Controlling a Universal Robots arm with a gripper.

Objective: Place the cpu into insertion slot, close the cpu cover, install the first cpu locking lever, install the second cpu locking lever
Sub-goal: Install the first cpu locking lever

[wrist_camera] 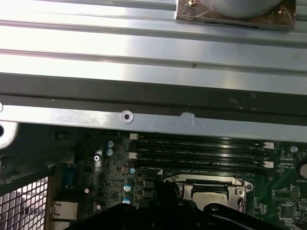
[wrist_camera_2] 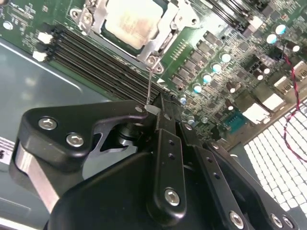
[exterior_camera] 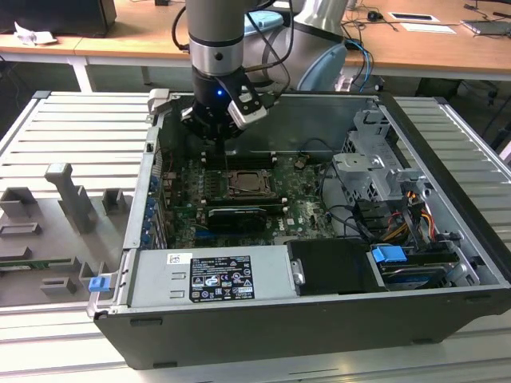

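The cpu (wrist_camera_2: 129, 21) lies flat in the insertion slot (wrist_camera_2: 91, 19) on the green board, its silvery-beige top facing up. The cpu cover (wrist_camera_2: 165, 26) is folded down around it. A thin wire locking lever (wrist_camera_2: 150, 81) rises from the socket's corner to my gripper (wrist_camera_2: 152, 111), whose black fingers (wrist_camera_2: 96, 127) are shut on the lever's flat end. In the exterior view the gripper (exterior_camera: 214, 128) hangs inside the case just behind the socket (exterior_camera: 251, 185). The cpu (wrist_camera: 208, 191) also shows in the first wrist view, past the memory slots.
Long black memory slots (wrist_camera_2: 100, 62) run beside the socket, close to the fingers. The case's metal wall (wrist_camera: 144, 117) stands behind them. A power supply box (exterior_camera: 211, 275) and a drive cage (exterior_camera: 375, 167) fill the case's front and the exterior view's right. Grey fixtures (exterior_camera: 68, 199) stand outside.
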